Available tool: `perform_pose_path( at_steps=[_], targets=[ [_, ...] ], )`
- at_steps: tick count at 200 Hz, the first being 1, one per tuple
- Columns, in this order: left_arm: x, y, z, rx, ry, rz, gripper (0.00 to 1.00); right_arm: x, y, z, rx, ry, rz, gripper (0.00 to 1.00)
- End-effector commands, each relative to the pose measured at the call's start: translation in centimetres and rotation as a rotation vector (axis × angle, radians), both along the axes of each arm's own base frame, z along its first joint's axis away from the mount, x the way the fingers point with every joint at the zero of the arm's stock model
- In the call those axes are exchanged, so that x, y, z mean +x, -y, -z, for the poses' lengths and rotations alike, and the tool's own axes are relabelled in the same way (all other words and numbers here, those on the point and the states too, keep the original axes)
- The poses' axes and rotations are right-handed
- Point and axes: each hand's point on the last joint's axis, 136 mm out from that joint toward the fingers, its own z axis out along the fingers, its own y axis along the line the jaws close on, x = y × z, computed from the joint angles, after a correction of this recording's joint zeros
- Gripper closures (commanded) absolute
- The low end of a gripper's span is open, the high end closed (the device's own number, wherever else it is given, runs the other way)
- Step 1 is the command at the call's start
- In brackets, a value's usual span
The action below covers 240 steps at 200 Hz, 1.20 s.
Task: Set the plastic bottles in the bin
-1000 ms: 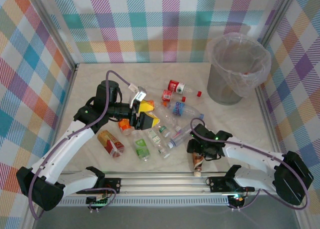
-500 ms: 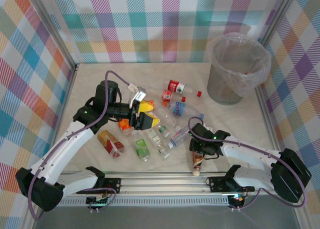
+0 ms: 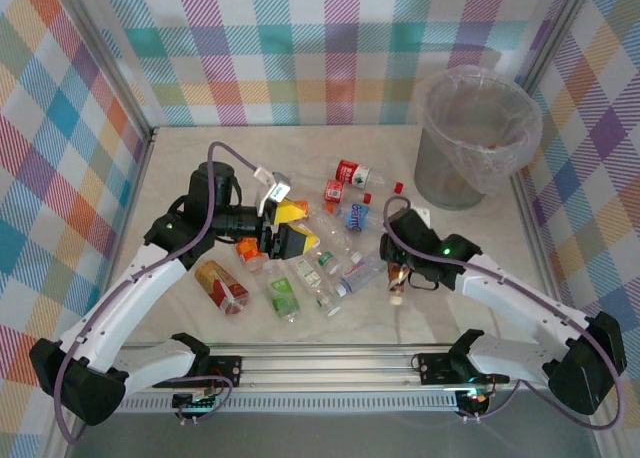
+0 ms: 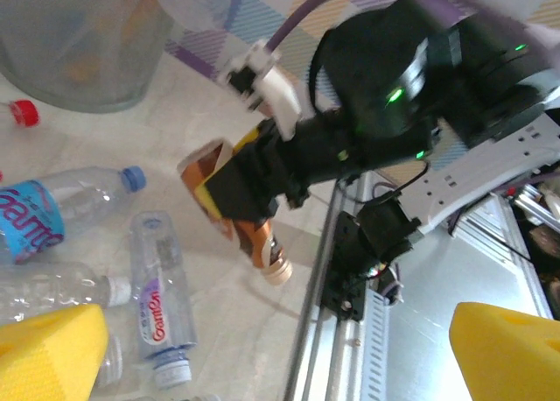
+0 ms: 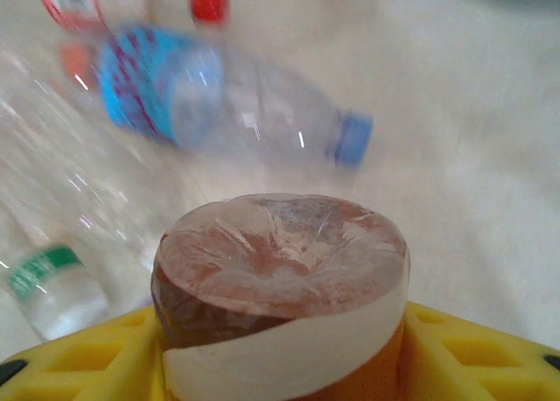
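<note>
Watching my right gripper (image 3: 399,266), I see its yellow pads (image 5: 472,348) pinching a brown-labelled bottle (image 3: 397,286) by the base. Its cream cap points down, and it is lifted off the table (image 3: 200,158), well apart from the bin (image 3: 440,178). Other clear bottles (image 3: 358,218) lie between the arms. My left gripper (image 3: 293,228) hovers over them, fingers spread wide.

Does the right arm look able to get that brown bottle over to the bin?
Probably yes. The right gripper holds the brown bottle off the table, and the open bin stands just beyond it with nothing tall between. It would need to rise higher first.
</note>
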Motion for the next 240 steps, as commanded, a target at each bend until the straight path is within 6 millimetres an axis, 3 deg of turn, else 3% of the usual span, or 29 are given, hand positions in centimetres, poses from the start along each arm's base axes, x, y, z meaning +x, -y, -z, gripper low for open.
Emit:
perform_pose_path(
  at_steps=[1, 73, 112, 139, 169, 190, 217, 240],
  targets=[
    [0.3, -0.4, -1.3, -0.027, 0.085, -0.063, 0.00, 2.0, 0.4, -5.5, -0.079, 0.151, -0.075, 0.42],
    [2.4, -1.8, -2.2, -0.068, 0.178, -0.241, 0.00, 7.7, -0.3, -20.1, -0.098, 0.497, -0.100, 0.42],
    [2.6, -2.0, -2.4, -0.098, 0.189, -0.267, 0.00, 10.4, 1.1, -27.6, -0.127, 0.708, -0.034, 0.43],
    [2.9, -2.2, -2.2, -0.104, 0.205, -0.288, 0.00, 12.4, 2.3, -31.2, -0.156, 0.797, 0.012, 0.43],
    [3.1, -2.3, -2.0, -0.090, 0.217, -0.295, 0.00, 15.3, 4.1, -33.5, -0.212, 0.860, 0.077, 0.43],
    [3.2, -2.5, -1.7, -0.068, 0.227, -0.303, 0.00, 17.7, 6.4, -33.9, -0.240, 0.862, 0.152, 0.43],
    [3.4, -2.4, -1.3, -0.053, 0.223, -0.303, 0.00, 21.0, 8.7, -33.1, -0.275, 0.834, 0.203, 0.43],
    [3.7, -2.3, -0.7, -0.034, 0.208, -0.300, 0.00, 23.8, 10.6, -31.2, -0.294, 0.761, 0.203, 0.43]
  ],
)
